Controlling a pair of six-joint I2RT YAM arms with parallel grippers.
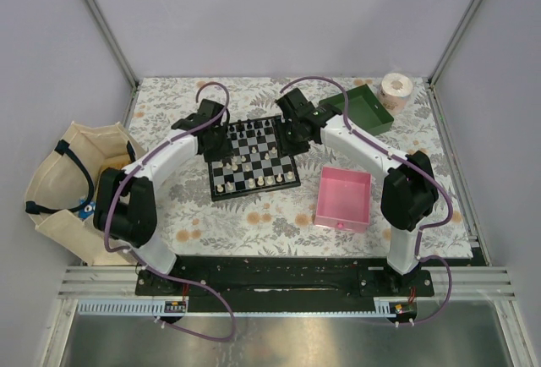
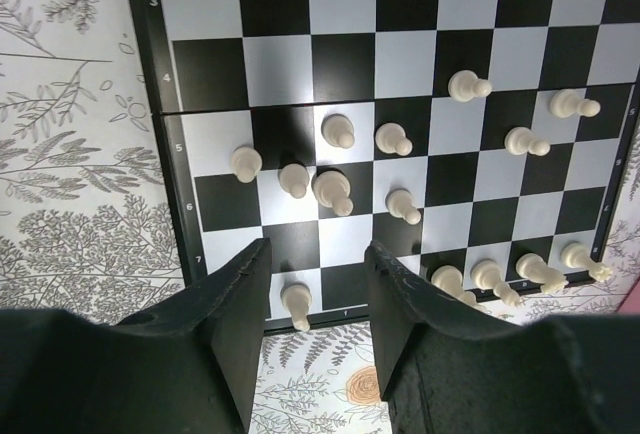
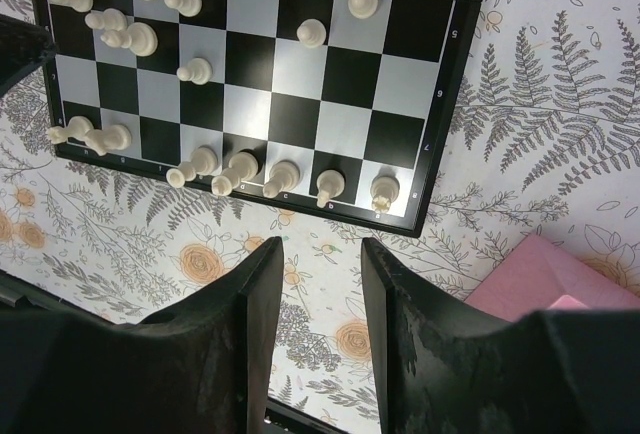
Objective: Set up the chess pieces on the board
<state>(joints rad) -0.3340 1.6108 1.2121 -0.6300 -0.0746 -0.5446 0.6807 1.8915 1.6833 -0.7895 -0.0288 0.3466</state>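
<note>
Nearest you in the top view, the pink square plastic tray (image 1: pixel 343 199) sits at lower right on the flower-printed tabletop (image 1: pixel 245 219), and only its own pink floor shows. At the left edge, the cream cloth bag (image 1: pixel 59 189) gapes open with something blue (image 1: pixel 87 208) inside, too small to name.

In mid-frame lies the small black-and-white chequered chessboard (image 1: pixel 252 157). The left gripper (image 1: pixel 218 137) and right gripper (image 1: pixel 292 134) hang over its far corners. Beyond, at upper right, the dark green square tray (image 1: pixel 359 109) shows plain green inside, with a pale paper roll (image 1: pixel 396 89) just past it.

Only the top view gives you the black chess pieces (image 1: pixel 258 125), along the board's far edge. The left wrist view shows its claw (image 2: pixel 318 254) part open and holding nothing, above the board's border, with cream-white chess pieces (image 2: pixel 332 189) scattered mid-board. The right wrist view shows its claw (image 3: pixel 322 249) also part open and holding nothing, over the tabletop just off the board. There a row of cream-white pieces lines the board's edge, and a corner of the pink tray sits at lower right.
</note>
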